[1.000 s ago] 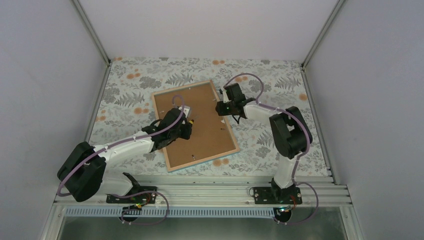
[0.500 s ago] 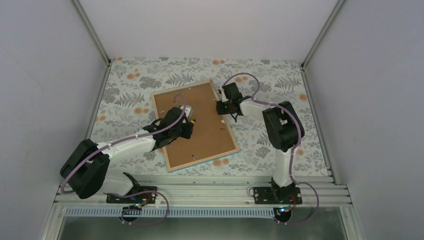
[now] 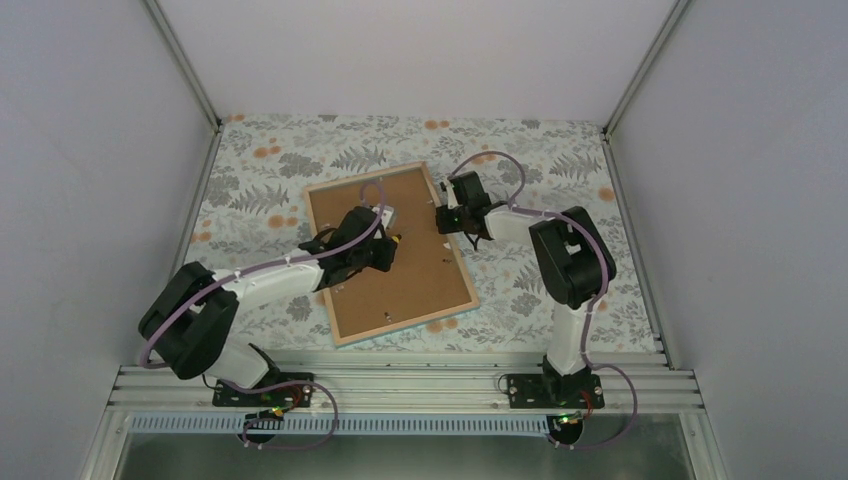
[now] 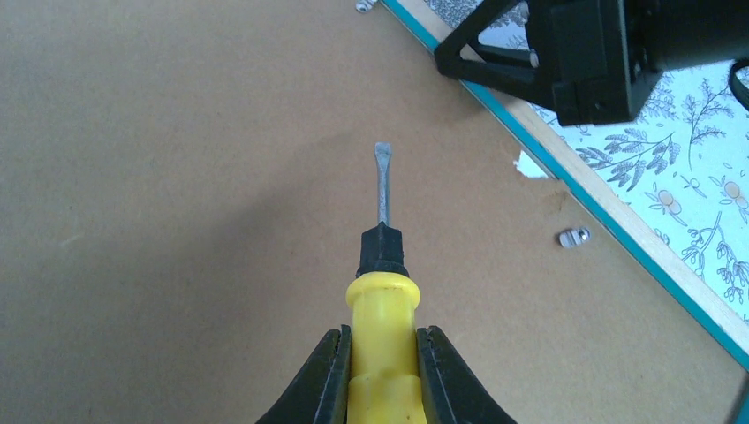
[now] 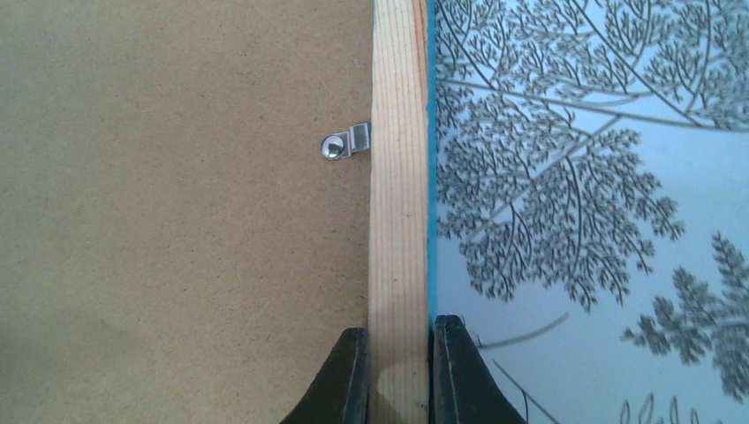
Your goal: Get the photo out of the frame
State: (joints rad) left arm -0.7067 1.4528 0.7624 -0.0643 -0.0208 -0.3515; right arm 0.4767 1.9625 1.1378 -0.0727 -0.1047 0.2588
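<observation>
Our left tool (image 4: 382,353) clamps the yellow handle of one flat screwdriver (image 4: 382,265), tip over the brown backing board (image 4: 177,221). Our right tool (image 5: 399,353) pinches narrow on the wood rim of the one frame (image 5: 397,177) at its 2 o'clock edge, near one metal clip (image 5: 346,143). The frame lies face-down mid-way across the surface (image 5: 574,265), with the photo hidden; since a second ago the right tool has closed down onto the rim.

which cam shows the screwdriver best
Left wrist: the screwdriver sits centre frame, yellow handle clamped in the left tool, flat blade over the brown backing board. Top external shows only a small yellow speck of it above the board. Right wrist does not show it at all.
</observation>
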